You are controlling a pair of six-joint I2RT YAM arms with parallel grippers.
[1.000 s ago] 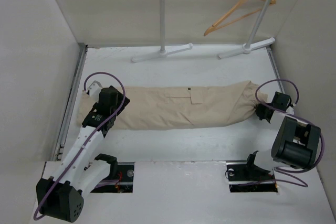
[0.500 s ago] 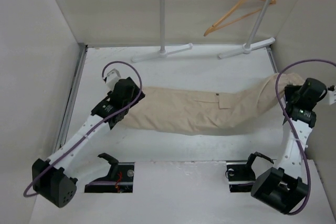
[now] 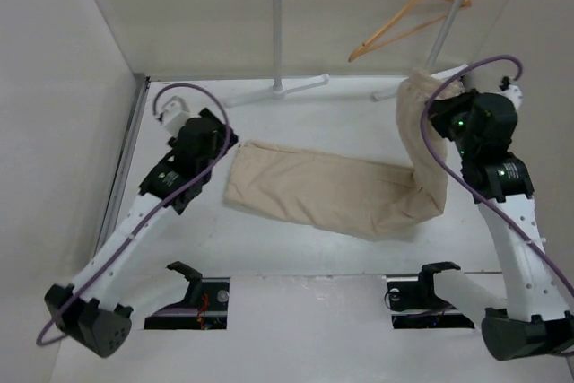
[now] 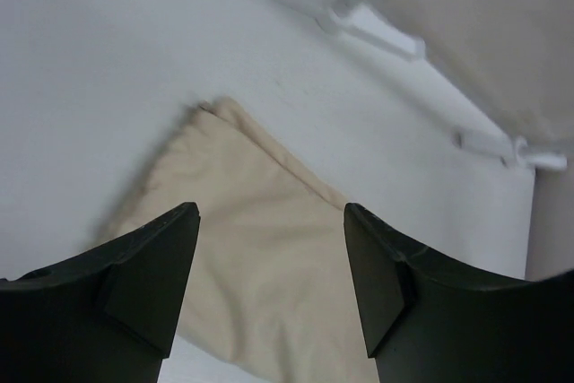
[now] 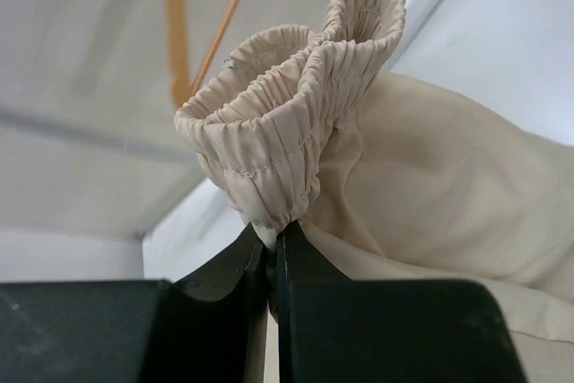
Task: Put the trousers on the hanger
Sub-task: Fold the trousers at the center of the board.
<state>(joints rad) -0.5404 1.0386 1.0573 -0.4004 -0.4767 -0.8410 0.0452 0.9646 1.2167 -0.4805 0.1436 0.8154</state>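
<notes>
**Overhead and wrist views, ordered near to far.** The two arms were mounted at the near edge of the table point(image 3: 305, 257). Farther in, on the left, the left gripper point(image 4: 269, 221) was held with its jaws apart above the left end of the trousers point(image 3: 323, 187). Nothing was gripped between its fingers point(image 4: 152, 284), and they were clear of the cloth. From that end the trousers were laid flat on the table across to the right, where they were folded upward near the right arm.

On the right, the right gripper point(image 5: 273, 253) was clamped on the gathered, elasticated edge of the trousers. This edge was bunched into two ruffled loops just above the closed fingertips. This end was lifted off the table, and the cloth was hung from the grip down to the fold.

Beyond the raised end, the feet of the white rack point(image 3: 278, 33) were stood on the far part of the table, by the back wall. The hanger point(image 3: 363, 49) was hung by its hook from the rack's top rail at the far right, tilted with its left end low. It was seen above and behind the raised end, apart from the trousers.
</notes>
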